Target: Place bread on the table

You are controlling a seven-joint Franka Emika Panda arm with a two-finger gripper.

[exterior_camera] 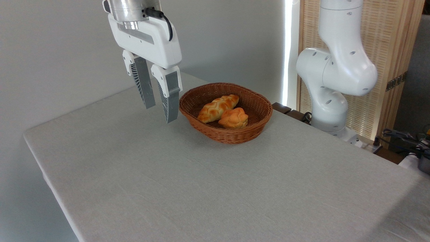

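Camera view shows the gripper (161,114) hanging empty, its fingers a modest way apart, above the bench (201,181) just left of the wicker basket (258,111). The bread (216,107) lies inside the basket, touching the small round bun (234,118). Risks as judged: the fingers could clip the basket rim and shove it, or catch the bun instead of the loaf. The basket sits near the far edge; wide bare cloth lies in front for setting down.
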